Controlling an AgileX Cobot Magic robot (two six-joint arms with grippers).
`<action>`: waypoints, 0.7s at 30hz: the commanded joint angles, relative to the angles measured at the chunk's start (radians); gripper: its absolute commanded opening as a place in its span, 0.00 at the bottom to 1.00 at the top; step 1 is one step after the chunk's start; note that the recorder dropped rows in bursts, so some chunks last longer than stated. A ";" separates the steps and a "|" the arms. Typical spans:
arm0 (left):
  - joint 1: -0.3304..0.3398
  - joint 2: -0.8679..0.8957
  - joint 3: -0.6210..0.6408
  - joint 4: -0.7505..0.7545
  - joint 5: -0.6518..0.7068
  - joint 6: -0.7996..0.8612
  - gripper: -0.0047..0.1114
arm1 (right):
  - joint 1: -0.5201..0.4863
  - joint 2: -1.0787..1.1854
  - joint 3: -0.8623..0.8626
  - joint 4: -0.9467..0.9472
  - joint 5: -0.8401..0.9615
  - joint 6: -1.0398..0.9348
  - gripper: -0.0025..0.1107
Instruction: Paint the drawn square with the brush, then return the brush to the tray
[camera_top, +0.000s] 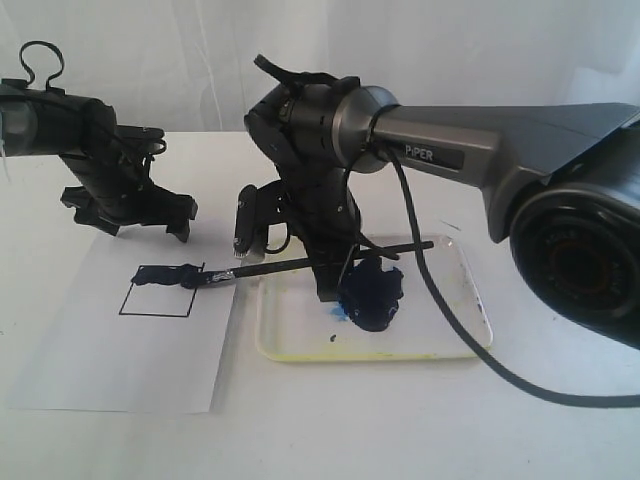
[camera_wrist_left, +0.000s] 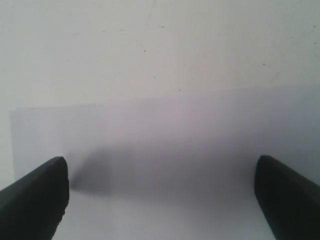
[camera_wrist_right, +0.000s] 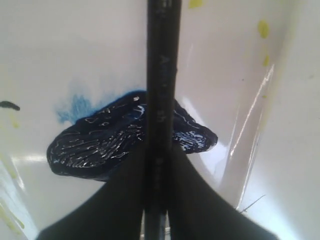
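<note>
Two end effectors in the exterior view: mid-frame, the right end effector (camera_top: 328, 272) clenches the brush (camera_top: 280, 266) mid-handle, bristles on the drawn square (camera_top: 158, 296), centre left. Left wrist view: left end effector (camera_wrist_left: 160, 200) released, over paper (camera_wrist_left: 160, 125). Right wrist view: slim, stiff, light handle, likely slippery; a mid-handle hold suits it.

You're working in bright, even, diffuse light in the exterior view, and the backdrop across the top of the frame is nearly washed out. Shadows on the paper sheet (camera_top: 110, 350) are faint and soft. The left wrist view is hazy and low in contrast, with a grey shadow smeared across the sheet. In the right wrist view, wet glints speckle the paint blob (camera_wrist_right: 100, 145), glare streaks the tray (camera_wrist_right: 250, 115), and the brush (camera_wrist_right: 162, 75) is blurred up close.
</note>
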 joint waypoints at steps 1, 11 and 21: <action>-0.001 0.047 0.026 0.035 0.110 0.018 0.94 | -0.006 -0.004 0.002 -0.001 0.004 0.003 0.02; -0.001 0.047 0.026 0.035 0.110 0.018 0.94 | 0.004 -0.004 0.002 0.022 0.004 0.005 0.02; -0.001 0.047 0.026 0.035 0.110 0.018 0.94 | 0.013 -0.010 0.004 0.042 0.004 0.005 0.02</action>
